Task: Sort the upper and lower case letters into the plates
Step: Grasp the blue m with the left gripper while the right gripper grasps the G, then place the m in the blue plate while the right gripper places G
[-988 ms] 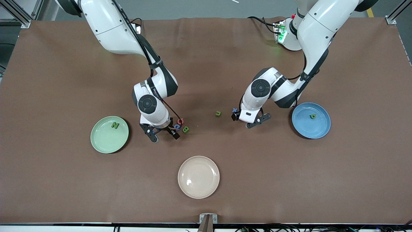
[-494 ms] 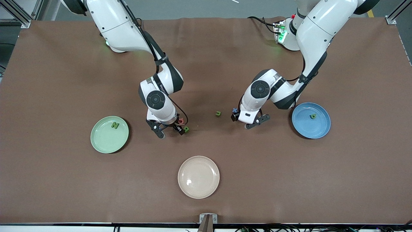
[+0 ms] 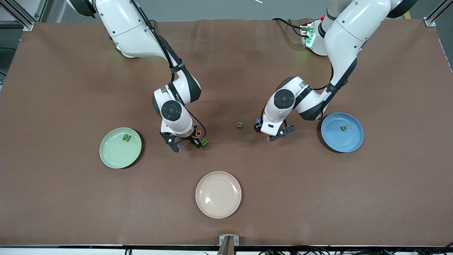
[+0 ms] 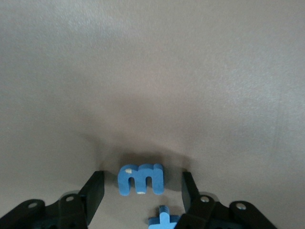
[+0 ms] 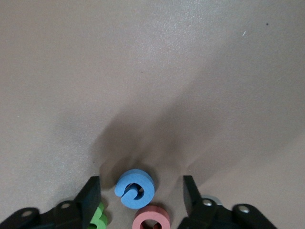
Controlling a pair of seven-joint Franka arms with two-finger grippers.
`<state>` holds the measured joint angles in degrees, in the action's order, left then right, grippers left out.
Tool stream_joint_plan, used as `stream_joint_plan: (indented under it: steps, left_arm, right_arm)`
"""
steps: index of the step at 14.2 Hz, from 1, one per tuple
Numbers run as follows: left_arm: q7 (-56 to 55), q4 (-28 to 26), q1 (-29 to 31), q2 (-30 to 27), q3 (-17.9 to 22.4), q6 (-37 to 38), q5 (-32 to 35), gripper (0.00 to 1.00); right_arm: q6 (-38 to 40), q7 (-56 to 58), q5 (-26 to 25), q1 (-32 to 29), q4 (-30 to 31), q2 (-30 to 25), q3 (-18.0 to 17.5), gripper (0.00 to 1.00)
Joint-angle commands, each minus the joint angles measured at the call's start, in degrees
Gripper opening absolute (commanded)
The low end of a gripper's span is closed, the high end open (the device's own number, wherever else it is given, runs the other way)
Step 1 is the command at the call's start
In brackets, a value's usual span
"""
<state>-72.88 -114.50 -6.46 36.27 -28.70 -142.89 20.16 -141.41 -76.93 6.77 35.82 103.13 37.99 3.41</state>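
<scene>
My left gripper (image 4: pixel 142 192) is low over the table and open. A blue letter m (image 4: pixel 140 179) lies between its fingers with a gap on each side, and a blue cross-shaped letter (image 4: pixel 164 221) lies beside one finger. My right gripper (image 5: pixel 140 194) is open around a round blue letter (image 5: pixel 135 188). A red-pink letter (image 5: pixel 151 218) and a green letter (image 5: pixel 97 217) lie close by. A green u (image 3: pixel 240 124) lies between the two grippers. The pale green plate (image 3: pixel 115 156) holds a green N (image 3: pixel 126 137). The sky blue plate (image 3: pixel 339 141) holds one green letter (image 3: pixel 344 128).
A cream-beige plate (image 3: pixel 218 194) lies nearer the front camera, between the two arms. The brown mat (image 3: pixel 70 88) covers the whole table. Both arms' forearms reach toward the middle of the table.
Both grippers' fingers have drawn closer together around their blue letters. The right gripper has shifted toward the left arm's end, over the cluster of three letters. The left gripper has barely moved.
</scene>
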Motion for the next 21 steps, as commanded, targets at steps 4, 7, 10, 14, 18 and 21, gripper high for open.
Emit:
stream_joint_plan:
  steps: [4, 7, 10, 14, 18, 21]
  left_arm:
    - [-1.8, 1.0, -0.6, 0.9, 0.3, -0.5, 1.6, 0.53]
    - [-1.8, 1.0, -0.6, 0.9, 0.4, -0.5, 1.6, 0.40]
    - [-1.8, 1.4, -0.5, 0.7, 0.5, -0.5, 1.7, 0.26]
    - [-1.4, 1.5, 0.7, -2.2, 0.3, 0.3, 2.0, 0.22]
    - [1.4, 1.4, 3.2, -7.9, 0.1, 7.2, 2.1, 0.22]
    - [9.5, -0.6, 8.5, -11.7, -0.4, 9.0, 1.7, 0.22]
  right_arm:
    - [0.1, -1.0, -0.7, 0.8, 0.1, 0.2, 0.6, 0.38]
    - [0.4, -1.1, -0.6, 0.7, 0.1, -0.2, 0.5, 0.05]
    - [4.1, 0.5, -0.8, -0.4, -0.1, -1.1, 1.1, 0.00]
    - [12.2, 15.3, -0.9, -6.8, 0.1, -8.1, 3.2, 0.00]
    - [13.4, 34.8, -0.9, -17.2, 5.1, -13.8, 3.2, 0.00]
    - [13.1, 45.5, -1.0, -23.7, 6.2, -13.6, 3.3, 0.01]
